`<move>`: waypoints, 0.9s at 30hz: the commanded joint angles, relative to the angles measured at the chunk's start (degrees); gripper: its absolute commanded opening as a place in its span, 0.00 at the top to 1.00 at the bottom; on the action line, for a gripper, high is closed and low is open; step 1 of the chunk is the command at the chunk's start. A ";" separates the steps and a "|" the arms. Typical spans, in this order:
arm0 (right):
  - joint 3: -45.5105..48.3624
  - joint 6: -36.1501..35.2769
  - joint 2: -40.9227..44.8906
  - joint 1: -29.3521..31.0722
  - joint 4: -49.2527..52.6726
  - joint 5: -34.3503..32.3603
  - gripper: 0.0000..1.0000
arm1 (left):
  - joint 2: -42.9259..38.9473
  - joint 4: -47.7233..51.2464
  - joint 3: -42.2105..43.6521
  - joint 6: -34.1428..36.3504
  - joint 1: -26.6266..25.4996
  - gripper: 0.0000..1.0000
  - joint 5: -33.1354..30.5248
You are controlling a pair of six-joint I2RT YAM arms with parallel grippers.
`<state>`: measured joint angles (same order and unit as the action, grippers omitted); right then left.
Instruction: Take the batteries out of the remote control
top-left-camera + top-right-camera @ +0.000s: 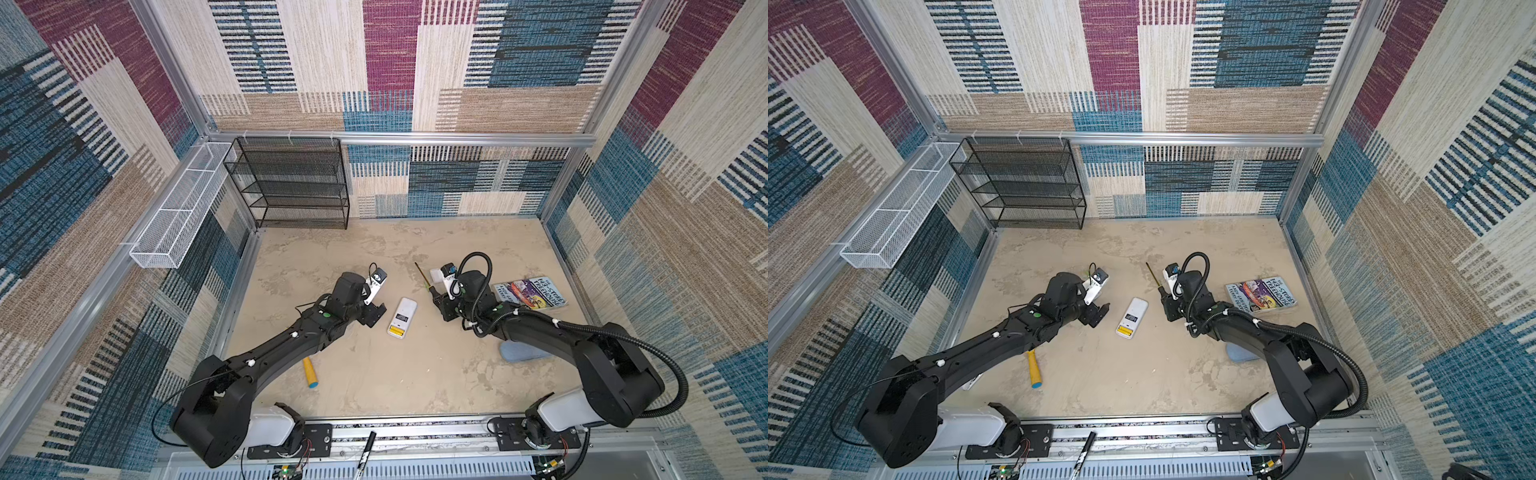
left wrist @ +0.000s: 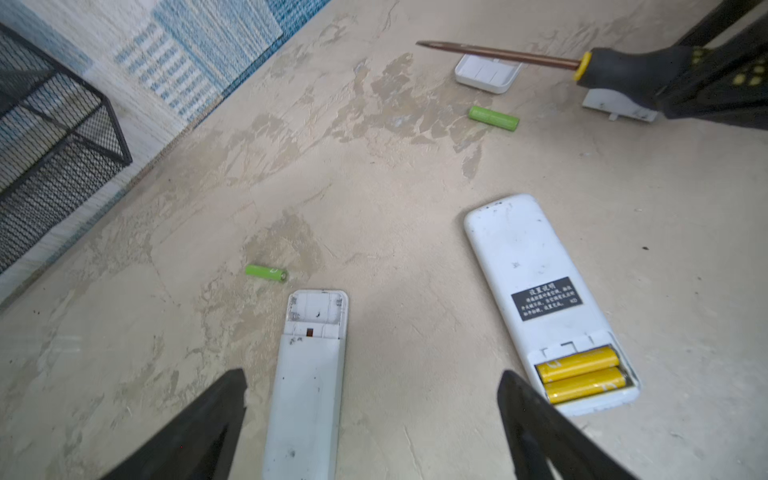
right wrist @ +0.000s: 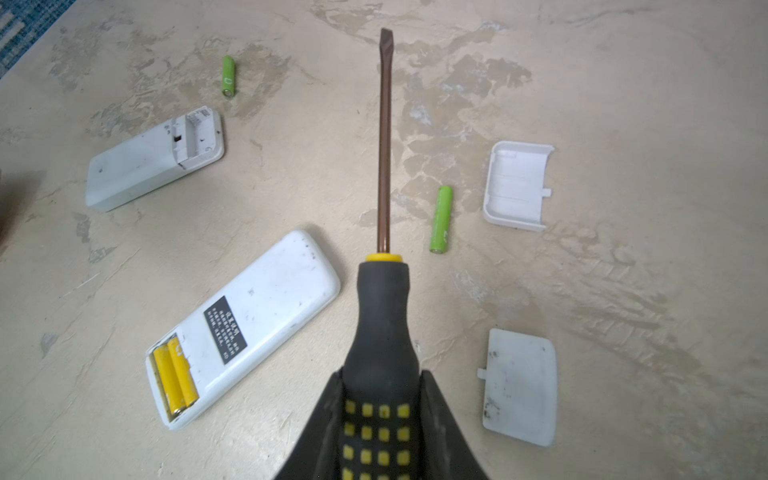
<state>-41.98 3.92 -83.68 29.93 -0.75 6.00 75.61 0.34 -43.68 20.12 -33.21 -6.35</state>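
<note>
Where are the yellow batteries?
In both top views, the yellow batteries sit side by side inside the open white remote mid-table, between the left gripper and right gripper.

2 remotes, 4 batteries, 2 covers, 1 screwdriver.

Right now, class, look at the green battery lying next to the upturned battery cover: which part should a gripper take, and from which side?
I'd take the green battery round its middle, coming straight down from above, jaws across its width. It lies flat on the table, a thin cylinder with bare surface along both long sides; the battery cover lies apart from it.
</note>
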 commanded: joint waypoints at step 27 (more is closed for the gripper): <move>-4.92 -10.60 10.78 5.66 16.81 11.21 0.90 | 9.39 -22.58 -1.25 44.45 -5.11 0.29 7.76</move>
<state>-45.91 -5.67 -72.77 35.57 15.99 15.42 84.16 -20.43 -44.25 61.91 -38.30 -0.25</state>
